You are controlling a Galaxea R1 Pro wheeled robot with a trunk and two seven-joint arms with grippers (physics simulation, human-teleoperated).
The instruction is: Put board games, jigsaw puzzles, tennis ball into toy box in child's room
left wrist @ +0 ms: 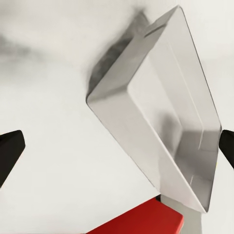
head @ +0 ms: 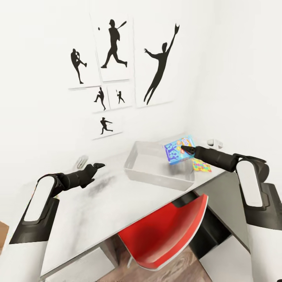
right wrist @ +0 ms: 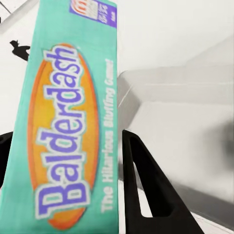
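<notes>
The light grey toy box (head: 156,175) stands on the pale marbled table (head: 105,203) under the athlete prints; its visible floor is bare. My right gripper (head: 183,149) is shut on a blue-teal board game (head: 178,150), held tilted above the bin's right end. In the right wrist view the "Balderdash" box (right wrist: 68,126) sits between the black fingers (right wrist: 146,195), with the bin (right wrist: 185,122) below it. One multicoloured jigsaw puzzle (head: 201,165) lies on the table just right of the bin. My left gripper (head: 98,166) hovers open left of the bin (left wrist: 136,131).
A red chair (head: 164,231) is tucked under the table's front edge, below the bin. A small pale object (head: 82,160) lies at the back left of the table, and white fittings (head: 214,143) sit by the wall at the right. A darker grey surface (head: 223,199) adjoins on the right.
</notes>
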